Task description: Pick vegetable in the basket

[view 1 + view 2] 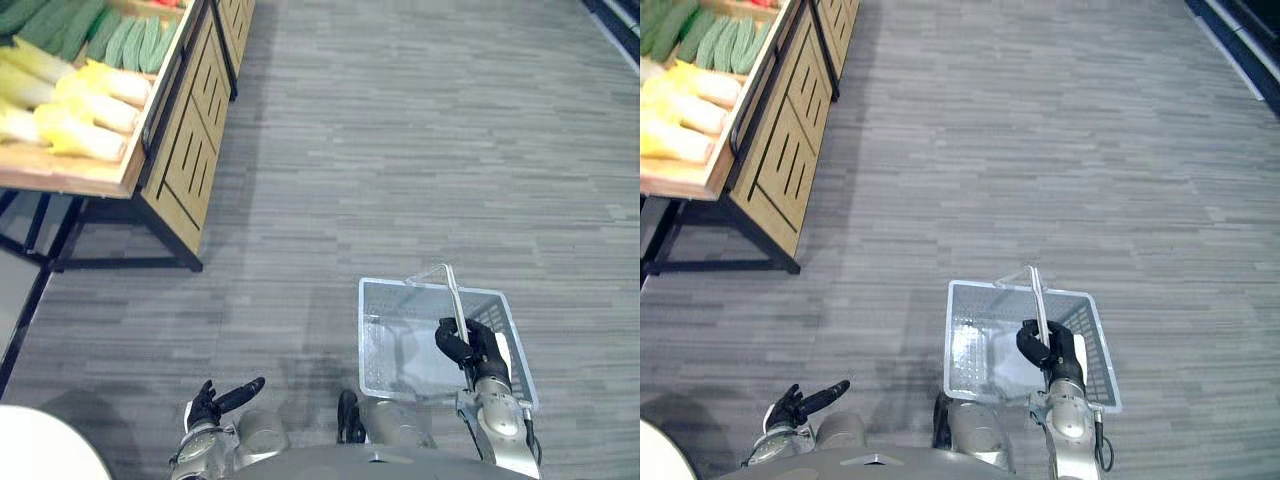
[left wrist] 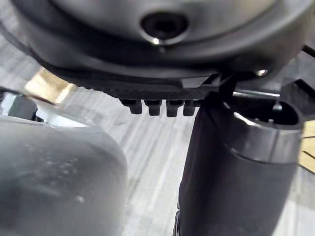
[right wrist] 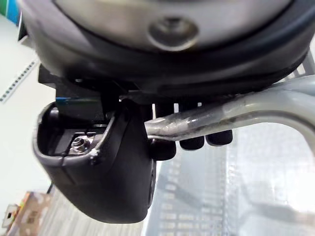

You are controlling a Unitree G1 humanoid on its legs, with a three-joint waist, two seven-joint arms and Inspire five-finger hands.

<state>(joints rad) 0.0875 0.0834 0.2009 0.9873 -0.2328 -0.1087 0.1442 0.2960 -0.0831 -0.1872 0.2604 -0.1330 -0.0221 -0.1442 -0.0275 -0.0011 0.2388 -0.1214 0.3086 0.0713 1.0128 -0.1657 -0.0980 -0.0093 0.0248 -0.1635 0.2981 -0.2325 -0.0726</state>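
Closest to us, the left hand (image 1: 212, 404) hangs low at our left side, its fingers straight and loose and nothing in them. On our right, the right hand (image 1: 474, 346) is curled tight around the metal handle (image 1: 451, 288) of a pale mesh shopping basket (image 1: 378, 350); in the right wrist view we see the fingers and thumb wrapped round that bar. The handle stands upright over the basket, and the basket's pale mesh bottom lies in plain sight beneath it. Beyond it stretches grey plank flooring (image 1: 420, 140). Farther off, at our upper left, a wooden display stand (image 1: 190, 150) on a black frame carries the vegetables. Pale yellow Chinese cabbages (image 1: 90, 100) lie nearer us in its tray. Green cucumbers (image 1: 130, 40) lie behind them, well apart from the basket and both hands.
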